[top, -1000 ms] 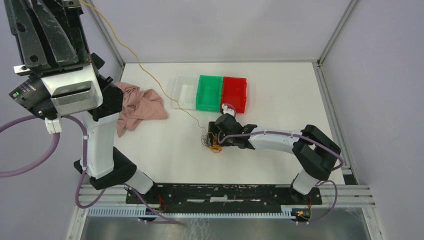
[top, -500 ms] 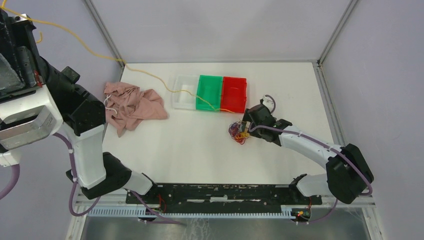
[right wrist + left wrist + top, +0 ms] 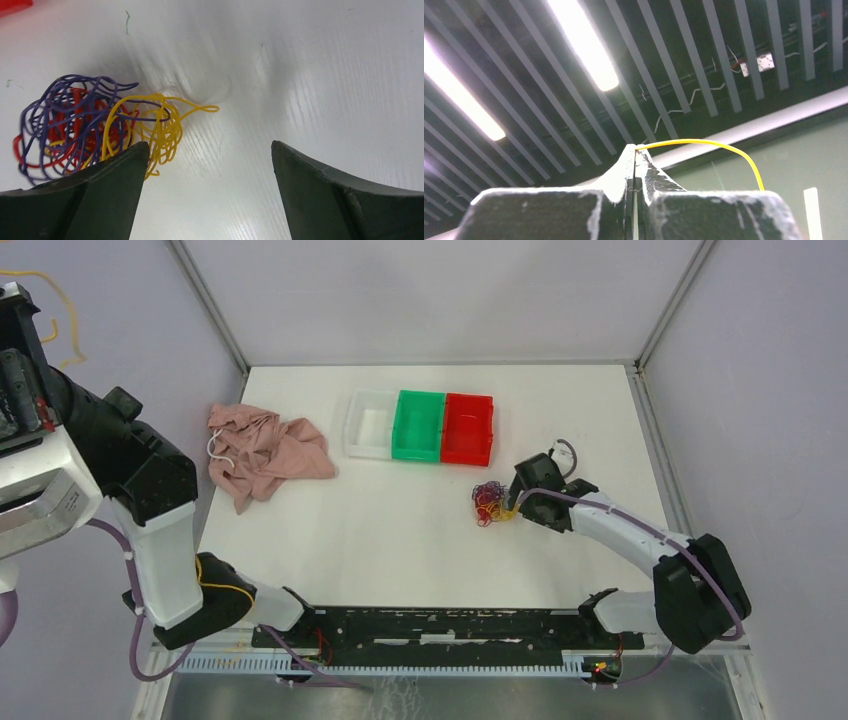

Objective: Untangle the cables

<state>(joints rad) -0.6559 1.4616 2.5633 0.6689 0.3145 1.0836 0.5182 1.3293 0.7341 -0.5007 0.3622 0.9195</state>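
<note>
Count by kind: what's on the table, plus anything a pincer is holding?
Bins: 3 (white bin, green bin, red bin)
Pink cloth: 1
Cable tangle: 1
Yellow cable pinched in the left pincer: 1
Total: 6

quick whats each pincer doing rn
Left pincer: closed on a yellow cable.
Right pincer: open, empty, beside the tangle.

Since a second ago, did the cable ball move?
Yes. The cable ball slid right, from below the green bin to below the red bin.
</note>
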